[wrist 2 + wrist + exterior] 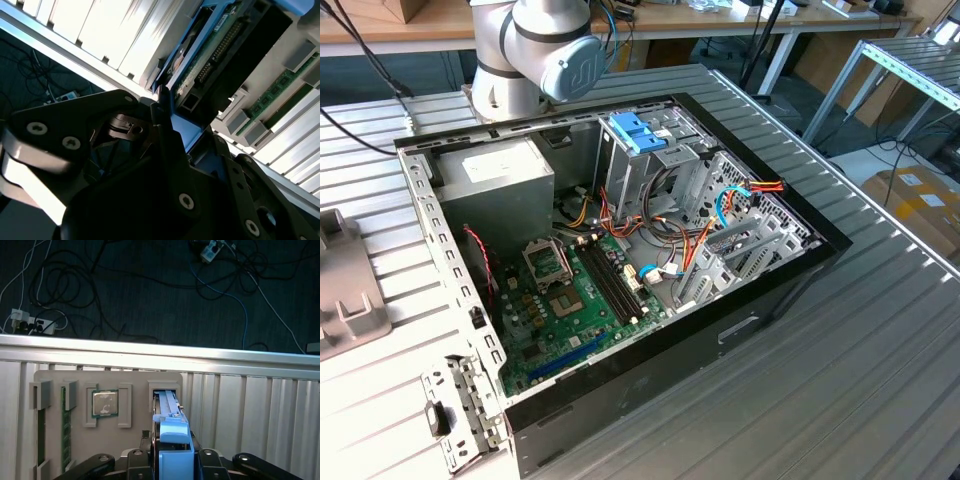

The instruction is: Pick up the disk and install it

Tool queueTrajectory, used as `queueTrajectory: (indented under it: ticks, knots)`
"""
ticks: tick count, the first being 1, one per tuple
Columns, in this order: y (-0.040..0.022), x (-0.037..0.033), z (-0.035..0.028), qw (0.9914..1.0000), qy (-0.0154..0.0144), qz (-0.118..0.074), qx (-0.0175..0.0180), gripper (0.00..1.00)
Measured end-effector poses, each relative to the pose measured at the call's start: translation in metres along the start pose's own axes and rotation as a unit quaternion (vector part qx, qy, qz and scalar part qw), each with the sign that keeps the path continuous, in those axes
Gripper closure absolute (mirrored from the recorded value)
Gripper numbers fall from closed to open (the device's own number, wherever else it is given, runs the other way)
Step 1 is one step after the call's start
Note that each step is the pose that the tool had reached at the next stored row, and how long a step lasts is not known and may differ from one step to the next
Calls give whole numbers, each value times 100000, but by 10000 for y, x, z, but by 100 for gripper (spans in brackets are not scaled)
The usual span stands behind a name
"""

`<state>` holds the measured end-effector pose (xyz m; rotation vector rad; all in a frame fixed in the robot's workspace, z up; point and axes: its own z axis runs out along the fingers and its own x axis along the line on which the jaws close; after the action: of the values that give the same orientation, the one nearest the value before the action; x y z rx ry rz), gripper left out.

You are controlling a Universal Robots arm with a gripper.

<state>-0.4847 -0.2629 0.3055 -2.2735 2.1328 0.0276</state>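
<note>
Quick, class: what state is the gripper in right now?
Gripper: closed on the disk, which stands on edge in a slot of the grey tray.

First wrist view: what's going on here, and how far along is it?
The arm's gripper is down at a grey parts tray, at the blue end of the disk, which stands on edge in a tray slot. Whether it has a firm grip cannot be told. A processor and a memory stick sit in the same tray. In the exterior view the open computer case lies on the table, so the disk is not yet installed.
</note>
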Motion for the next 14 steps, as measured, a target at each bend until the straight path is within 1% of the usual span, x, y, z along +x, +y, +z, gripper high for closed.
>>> queueTrajectory:
  ticks: [14]
  knots:
    - [0,-2,-60,100000,0,-3,-1,63]
